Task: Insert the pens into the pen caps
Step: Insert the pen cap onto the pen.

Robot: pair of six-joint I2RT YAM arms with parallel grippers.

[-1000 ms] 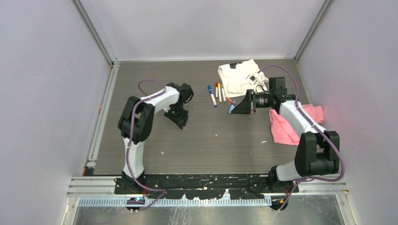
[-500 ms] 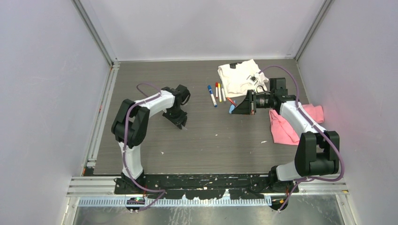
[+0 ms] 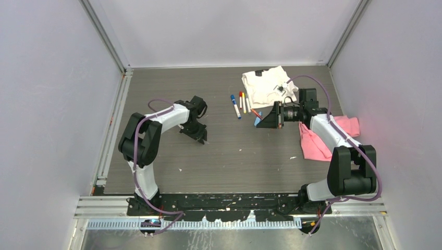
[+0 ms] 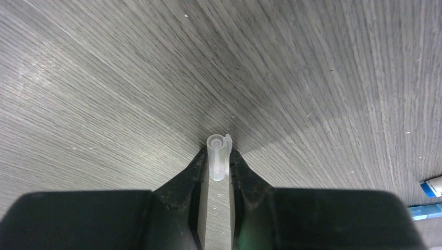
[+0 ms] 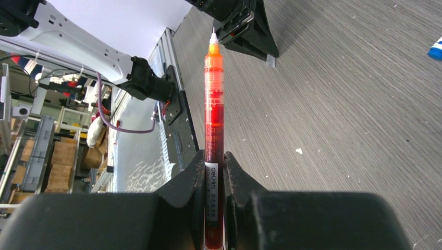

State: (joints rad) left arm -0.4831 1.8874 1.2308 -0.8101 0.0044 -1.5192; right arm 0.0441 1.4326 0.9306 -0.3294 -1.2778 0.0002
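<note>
My left gripper (image 4: 217, 159) is shut on a small clear pen cap (image 4: 218, 147), whose open end points away from the wrist just above the wooden table. In the top view this gripper (image 3: 201, 137) sits left of centre, tilted down. My right gripper (image 5: 213, 159) is shut on a red pen (image 5: 213, 88) with a white tip, aimed toward the left gripper (image 5: 245, 26). In the top view the right gripper (image 3: 259, 123) lies level, pointing left. Four pens (image 3: 240, 103), three of them with blue, red and yellow ends, lie side by side at the back centre.
A white cloth (image 3: 267, 85) lies at the back right and a pink cloth (image 3: 317, 140) under the right forearm. A small blue piece (image 3: 257, 121) lies by the right fingertips. Blue objects (image 4: 431, 186) show at the left wrist view's right edge.
The left arm's elbow has swung left and back while its gripper stayed nearly in place with the cap. The right arm holds almost still with the red pen.
</note>
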